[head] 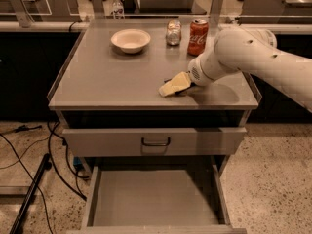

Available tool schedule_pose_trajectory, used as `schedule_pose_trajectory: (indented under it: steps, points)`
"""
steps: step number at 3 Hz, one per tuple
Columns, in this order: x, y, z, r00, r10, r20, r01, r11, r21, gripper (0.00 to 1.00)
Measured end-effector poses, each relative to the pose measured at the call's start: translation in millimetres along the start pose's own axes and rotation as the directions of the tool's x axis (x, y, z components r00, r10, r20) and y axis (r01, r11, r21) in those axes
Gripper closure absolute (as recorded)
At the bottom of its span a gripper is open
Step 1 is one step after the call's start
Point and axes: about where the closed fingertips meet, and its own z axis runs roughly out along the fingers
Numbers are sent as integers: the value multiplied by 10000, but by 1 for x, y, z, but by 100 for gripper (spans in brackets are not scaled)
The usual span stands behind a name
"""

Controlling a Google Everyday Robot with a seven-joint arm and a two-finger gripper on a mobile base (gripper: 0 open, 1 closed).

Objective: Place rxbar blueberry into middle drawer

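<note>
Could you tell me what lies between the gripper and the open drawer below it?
In the camera view, the gripper sits low over the tabletop, front right; between it and the open drawer lies a closed drawer front with a black handle.
</note>
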Motion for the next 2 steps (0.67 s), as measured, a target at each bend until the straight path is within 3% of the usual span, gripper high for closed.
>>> schedule_pose_trajectory:
  steps: [1, 2]
  points:
    - [0, -3, 0, 9998, 142, -131, -142, 9999, 45, 23]
    - [-3, -4, -3, 9996, 202, -204, -200, 9998, 69, 46]
